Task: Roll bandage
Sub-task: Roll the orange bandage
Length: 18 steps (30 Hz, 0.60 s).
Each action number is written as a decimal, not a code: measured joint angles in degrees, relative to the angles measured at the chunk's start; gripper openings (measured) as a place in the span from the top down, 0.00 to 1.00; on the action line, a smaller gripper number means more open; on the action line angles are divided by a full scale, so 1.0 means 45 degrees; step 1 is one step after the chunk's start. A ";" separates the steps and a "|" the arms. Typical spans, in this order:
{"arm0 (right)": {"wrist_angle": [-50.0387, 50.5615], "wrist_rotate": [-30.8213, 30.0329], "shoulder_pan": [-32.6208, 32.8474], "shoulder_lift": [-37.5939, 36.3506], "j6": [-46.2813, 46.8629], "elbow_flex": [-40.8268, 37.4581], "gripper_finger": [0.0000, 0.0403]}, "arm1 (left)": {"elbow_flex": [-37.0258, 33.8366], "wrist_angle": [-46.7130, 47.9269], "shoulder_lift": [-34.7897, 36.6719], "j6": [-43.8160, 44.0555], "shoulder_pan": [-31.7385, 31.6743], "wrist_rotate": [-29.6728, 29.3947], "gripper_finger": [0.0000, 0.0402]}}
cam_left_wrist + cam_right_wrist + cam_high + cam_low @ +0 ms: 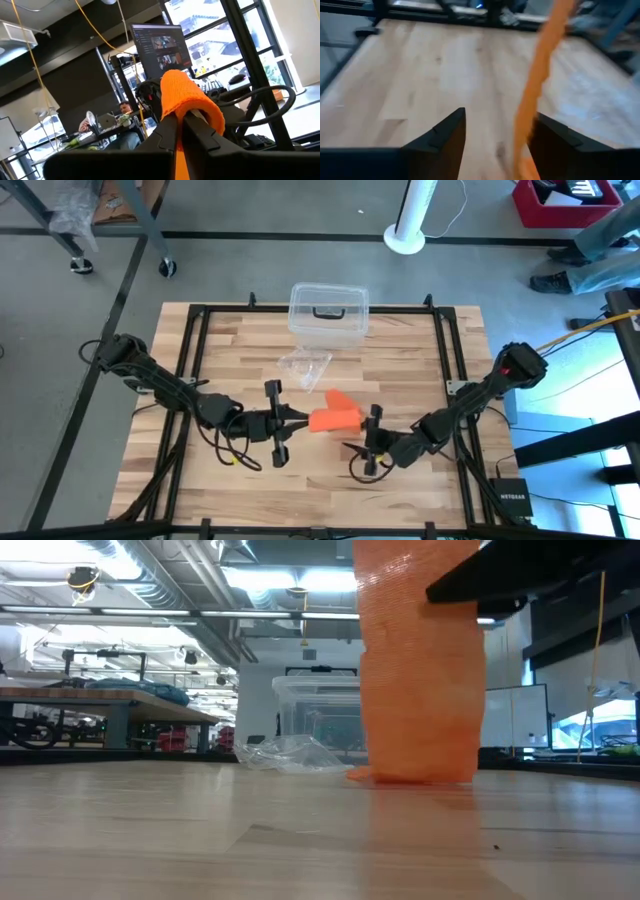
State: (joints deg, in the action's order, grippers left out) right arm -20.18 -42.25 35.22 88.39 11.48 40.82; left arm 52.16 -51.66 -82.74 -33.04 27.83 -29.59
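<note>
Left pincer (296,420) pinches the bandage (335,412) tight near the middle of the counter (240,350). Right pincer (366,438) is half open and closing around the loose strip. With nothing pulling the strip tight, the roll may go loose or crooked

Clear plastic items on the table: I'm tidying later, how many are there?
2: a lidded box at the table's far edge, and a crumpled plastic piece just in front of it.
</note>
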 joint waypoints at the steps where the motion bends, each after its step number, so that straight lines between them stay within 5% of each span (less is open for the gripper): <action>1: -0.0494 -0.0387 0.0000 0.0112 -0.0072 -0.0133 0.54 | 0.0000 0.0000 0.0000 0.0000 0.0000 0.0002 0.98; 7: -0.2612 -0.1047 -0.0005 0.0255 -0.0230 -0.1247 0.61 | 0.0000 0.0005 0.0000 0.0000 -0.0005 -0.0003 0.99; 18: -0.3056 -0.0601 -0.0637 0.0265 -0.0028 -0.1498 0.75 | 0.0000 0.0005 0.0000 0.0227 -0.0005 0.0800 0.99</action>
State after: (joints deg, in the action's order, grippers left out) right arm -33.93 -44.95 32.35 89.58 11.35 34.09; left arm 52.16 -51.64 -82.74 -32.02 27.81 -25.99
